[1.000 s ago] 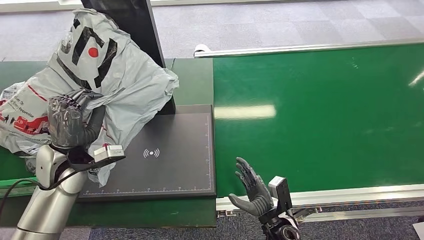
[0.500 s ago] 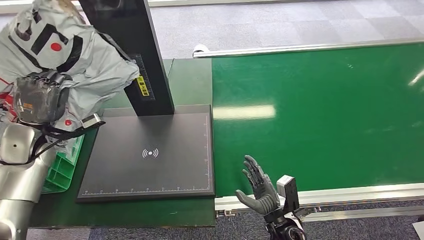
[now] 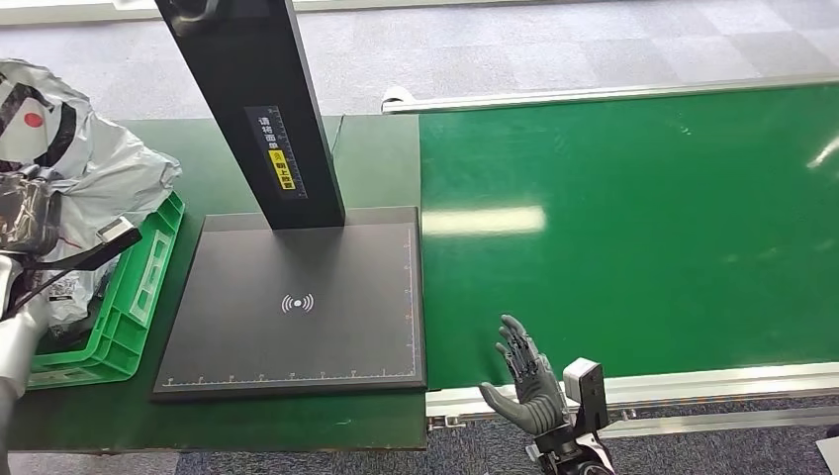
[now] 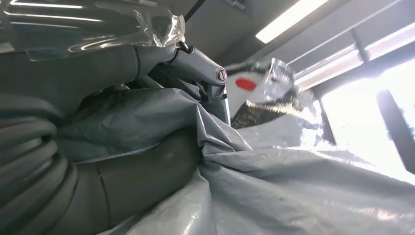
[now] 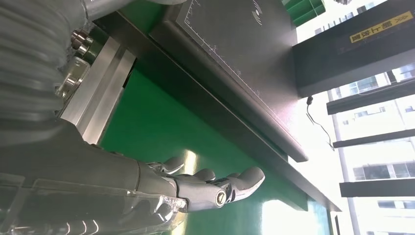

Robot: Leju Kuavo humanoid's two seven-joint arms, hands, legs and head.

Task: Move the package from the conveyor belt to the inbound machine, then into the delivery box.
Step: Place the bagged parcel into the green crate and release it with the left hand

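The package (image 3: 84,163) is a crumpled grey plastic mailer with black marks and a red dot. It hangs at the far left of the head view, above the green delivery crate (image 3: 139,287). My left hand (image 3: 28,220) grips its bunched plastic. In the left wrist view, my fingers (image 4: 147,171) are wrapped in the grey film of the package (image 4: 303,191). The inbound machine's black scan plate (image 3: 297,297) lies bare, with its post (image 3: 262,109) behind. My right hand (image 3: 526,386) hovers open over the conveyor belt's (image 3: 633,218) near edge, fingers spread (image 5: 215,186).
The conveyor's metal rail (image 3: 693,381) runs along the near side. The green tabletop (image 3: 366,158) surrounds the scan plate. Grey carpet floor (image 3: 594,45) lies beyond.
My left hand has carried the package left off the scan plate to above the green crate, now uncovered. The right hand has drifted slightly right and nearer, staying open.
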